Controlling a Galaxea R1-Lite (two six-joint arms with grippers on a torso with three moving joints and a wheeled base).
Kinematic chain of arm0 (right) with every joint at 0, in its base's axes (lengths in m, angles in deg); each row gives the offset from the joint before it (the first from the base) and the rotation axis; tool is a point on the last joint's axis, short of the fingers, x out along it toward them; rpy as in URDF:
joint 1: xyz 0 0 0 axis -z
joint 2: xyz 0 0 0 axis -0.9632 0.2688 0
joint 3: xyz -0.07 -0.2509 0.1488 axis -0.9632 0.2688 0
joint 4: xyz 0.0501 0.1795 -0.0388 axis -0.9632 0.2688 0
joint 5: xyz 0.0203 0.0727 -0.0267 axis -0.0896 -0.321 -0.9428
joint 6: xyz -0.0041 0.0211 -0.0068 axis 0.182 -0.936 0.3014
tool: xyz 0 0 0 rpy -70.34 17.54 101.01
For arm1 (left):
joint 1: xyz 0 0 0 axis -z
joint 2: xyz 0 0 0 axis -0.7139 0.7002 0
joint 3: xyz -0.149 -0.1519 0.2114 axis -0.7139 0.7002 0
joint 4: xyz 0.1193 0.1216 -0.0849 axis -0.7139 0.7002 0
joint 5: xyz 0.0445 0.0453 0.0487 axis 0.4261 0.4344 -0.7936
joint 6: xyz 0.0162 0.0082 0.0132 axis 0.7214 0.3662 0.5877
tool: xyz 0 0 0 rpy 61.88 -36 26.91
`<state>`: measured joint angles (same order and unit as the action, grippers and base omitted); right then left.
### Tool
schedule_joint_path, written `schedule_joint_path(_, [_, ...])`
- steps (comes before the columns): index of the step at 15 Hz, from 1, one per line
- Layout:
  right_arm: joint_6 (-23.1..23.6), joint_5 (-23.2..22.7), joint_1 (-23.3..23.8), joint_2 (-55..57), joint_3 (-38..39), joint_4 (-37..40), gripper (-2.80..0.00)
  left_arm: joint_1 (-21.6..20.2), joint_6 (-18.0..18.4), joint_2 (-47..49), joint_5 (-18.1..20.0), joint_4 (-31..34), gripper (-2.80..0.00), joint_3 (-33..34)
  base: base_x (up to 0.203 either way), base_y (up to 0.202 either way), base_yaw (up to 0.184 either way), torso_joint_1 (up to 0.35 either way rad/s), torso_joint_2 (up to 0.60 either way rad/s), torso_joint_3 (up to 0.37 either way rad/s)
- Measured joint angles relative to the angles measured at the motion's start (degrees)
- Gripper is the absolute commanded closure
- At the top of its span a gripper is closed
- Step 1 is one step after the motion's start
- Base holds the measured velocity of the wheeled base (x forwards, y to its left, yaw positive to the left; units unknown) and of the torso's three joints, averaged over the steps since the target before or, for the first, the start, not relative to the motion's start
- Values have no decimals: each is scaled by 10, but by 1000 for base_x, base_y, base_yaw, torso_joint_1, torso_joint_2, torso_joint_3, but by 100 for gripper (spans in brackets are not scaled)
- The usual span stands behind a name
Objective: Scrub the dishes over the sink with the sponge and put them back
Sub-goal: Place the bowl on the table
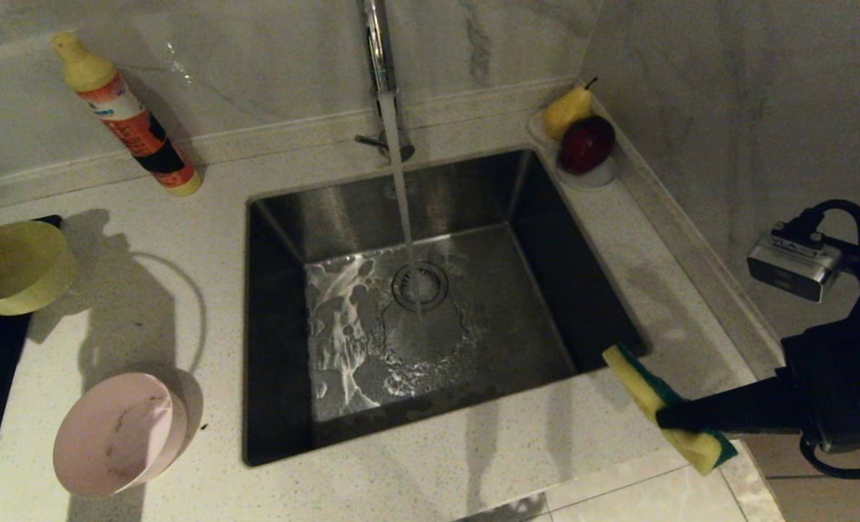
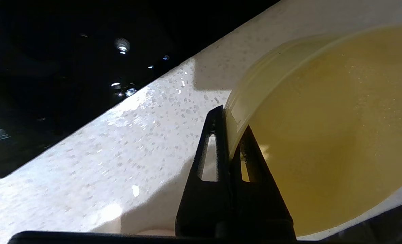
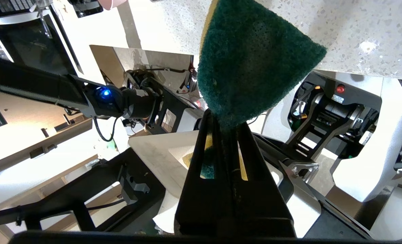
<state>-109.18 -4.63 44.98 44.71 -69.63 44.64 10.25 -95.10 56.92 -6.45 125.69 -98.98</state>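
Left wrist view: fingers (image 2: pixel 218 135) pinch yellow bowl (image 2: pixel 323 135)

Detergent bottle (image 1: pixel 129 116), pear (image 1: pixel 566 110), apple (image 1: pixel 587 143) on countertop (image 1: pixel 183 290).

A: Where are the bowls sitting?

B: The yellow bowl (image 1: pixel 20 264) is hanging tilted at the far left, its rim pinched in the left gripper (image 2: pixel 233 130). The pink bowl (image 1: pixel 114 433) is standing upright on the countertop (image 1: pixel 430 478), showing brownish smears inside.

A: And the sponge?

B: The sponge (image 1: pixel 666 409), green face on yellow foam, is being clamped in the right gripper (image 3: pixel 226 127) beside the sink's near right corner. The sink (image 1: pixel 473 196) is taking running water, with foam lying around its drain.
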Motion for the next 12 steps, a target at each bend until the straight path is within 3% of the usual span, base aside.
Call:
schedule_joint_path(3, [2,0,0,0,4,0,0,1,-1,51,33,-2,0,-31,0,0,0,0,0,0])
schedule_joint_path(7, [2,-1,1,2,8,-1,0,15,-9,101,47,2,0,-85,0,0,0,0,0,0])
schedule_joint_path(11, [1,-2,2,1,14,-1,0,29,-9,128,46,2,0,-96,0,0,0,0,0,0])
schedule_joint_path(12, [1,-2,2,1,15,-2,0,31,-9,130,45,2,-76,-97,0,0,0,0,0,0])
